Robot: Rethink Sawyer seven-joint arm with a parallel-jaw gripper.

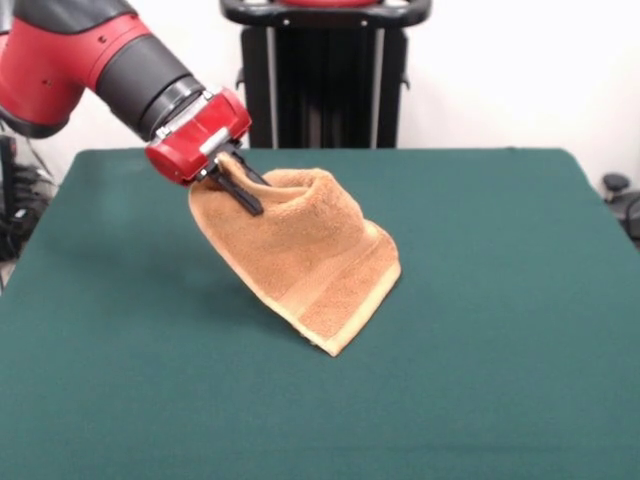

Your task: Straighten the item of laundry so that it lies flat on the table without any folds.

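The orange-tan terry towel (305, 250) hangs lifted from the dark green table (480, 330), draped in a cone shape. Its upper left edge is raised and its lower corner with the woven band touches the table near the middle. My gripper (238, 185), on the red and black arm coming in from the upper left, is shut on the towel's top left edge, with one black finger (242, 194) lying over the cloth. No white tag shows.
The robot's black pedestal (325, 80) stands behind the table's far edge. Dark equipment shows at the left edge (15, 200) and the right edge (620, 195) of the picture, off the table.
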